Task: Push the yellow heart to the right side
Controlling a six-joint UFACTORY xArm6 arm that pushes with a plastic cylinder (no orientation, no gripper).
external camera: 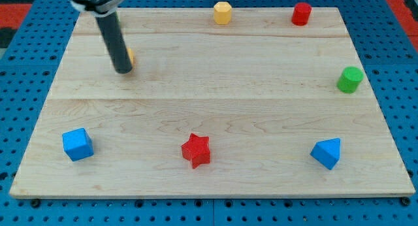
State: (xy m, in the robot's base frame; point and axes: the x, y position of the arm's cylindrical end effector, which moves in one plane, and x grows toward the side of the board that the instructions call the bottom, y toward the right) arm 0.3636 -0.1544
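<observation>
With my tip [123,70] down at the upper left of the frame, you see only a sliver of the yellow heart [131,55], touching the rod's right side and mostly hidden. It's a bare rod, holds nothing. Risk: off-centre contact makes the heart spin off toward the board [215,108] top edge. The yellow hexagonal block [223,12] sits well clear.

A yellow block [223,12], a red one [300,14] and a green one [350,79] are showing bright against the pale wood board [215,112]. A blue cube [77,144], a red star [196,149] and a blue wedge [326,153] are sitting along the bottom. The dark rod is covering all but a yellow sliver [131,55], and blue pegboard [405,89] is framing the board.
</observation>
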